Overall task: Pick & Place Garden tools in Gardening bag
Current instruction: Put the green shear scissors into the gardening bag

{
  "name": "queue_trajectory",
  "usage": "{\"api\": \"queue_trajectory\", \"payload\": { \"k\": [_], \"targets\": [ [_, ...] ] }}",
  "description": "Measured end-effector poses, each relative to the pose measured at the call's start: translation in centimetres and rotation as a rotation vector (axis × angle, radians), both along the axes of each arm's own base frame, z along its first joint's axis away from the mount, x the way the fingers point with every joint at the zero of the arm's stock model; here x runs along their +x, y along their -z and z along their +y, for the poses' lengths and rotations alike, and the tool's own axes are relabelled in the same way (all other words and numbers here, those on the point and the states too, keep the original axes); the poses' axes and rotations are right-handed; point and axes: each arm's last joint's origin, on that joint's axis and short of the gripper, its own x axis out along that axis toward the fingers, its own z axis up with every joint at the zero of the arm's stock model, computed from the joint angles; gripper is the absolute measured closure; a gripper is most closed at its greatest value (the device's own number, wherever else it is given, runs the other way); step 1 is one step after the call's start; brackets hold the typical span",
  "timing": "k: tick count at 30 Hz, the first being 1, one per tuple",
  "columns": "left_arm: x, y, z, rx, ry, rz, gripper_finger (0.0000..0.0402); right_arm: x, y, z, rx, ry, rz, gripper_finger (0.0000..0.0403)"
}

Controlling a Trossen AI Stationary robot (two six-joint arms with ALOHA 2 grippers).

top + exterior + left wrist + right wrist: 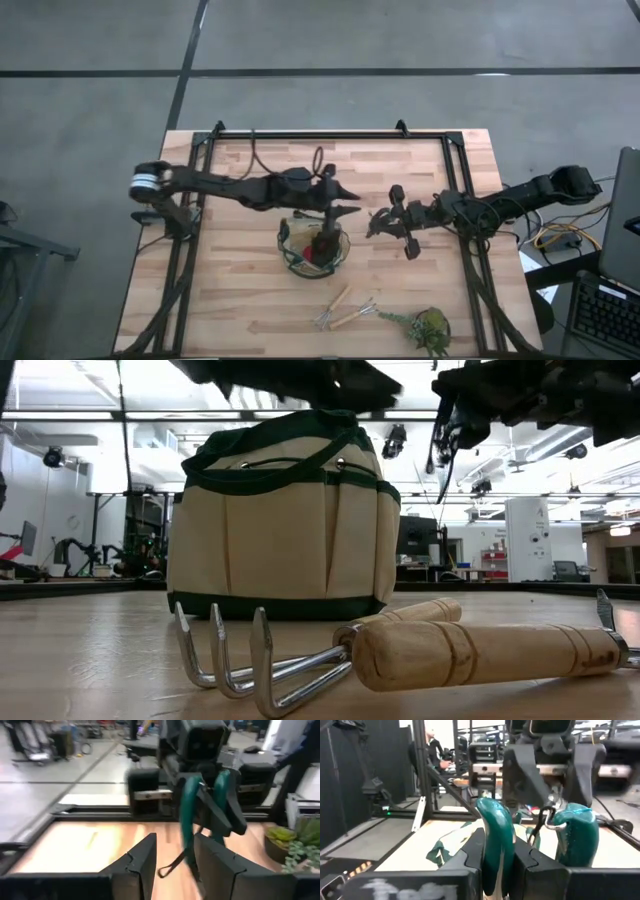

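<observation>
The tan gardening bag with a dark green rim stands upright at mid table and also shows in the low view; something red lies inside it. My right gripper is shut on pruning shears with teal-green handles, held above the table just right of the bag. My left gripper is open and empty above the bag's far rim, facing the shears. Two wooden-handled fork tools lie on the table near the front edge, close in the low view. My right gripper pinches one handle of the shears between its two fingers. The other handle stands free beside them. The fingers point about level toward the table's left. The shears are lifted clear of the table, with a thin dark loop hanging between the handles.
A green leafy plant clump lies at the front right, beside the fork tools. The dark frame rails run along the table's far, left and right sides. A laptop and cables sit off the table's right edge.
</observation>
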Motion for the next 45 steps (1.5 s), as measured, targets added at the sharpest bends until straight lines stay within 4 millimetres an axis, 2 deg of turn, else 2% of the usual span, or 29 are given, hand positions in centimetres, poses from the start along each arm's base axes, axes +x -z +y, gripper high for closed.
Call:
{"api": "queue_trajectory", "payload": {
  "k": [4, 8, 17, 23, 34, 45],
  "targets": [
    [-2.5, -1.3, -0.7, 0.039, -0.062, -0.030, 0.0266, 0.1, -0.5, 0.2, 0.033, -0.009, -0.029, 0.0369],
    [-4.8, -1.4, -1.9, 0.051, -0.073, -0.076, 0.0266, 0.4, -1.2, 0.5, 0.056, -0.006, -0.042, 0.0369],
    [-8.6, 1.1, -5.3, 0.065, 0.022, -0.264, 0.0266, 2.9, -1.1, 1.2, 0.061, 0.054, -0.004, 0.0369],
    [-9.7, 2.0, -6.7, 0.137, -0.033, -0.253, 0.0266, 4.4, -1.1, 1.5, 0.083, 0.069, -0.055, 0.0363],
    [-11.6, 0.8, -6.4, 0.088, -0.033, -0.215, 0.0266, 6.9, 0.0, 2.4, 0.075, 0.059, 0.008, 0.0367],
    [-11.8, 1.3, -6.4, 0.089, -0.029, -0.210, 0.0266, 7.9, 1.4, 3.3, -0.006, 0.088, 0.054, 0.0366]
  ]
}}
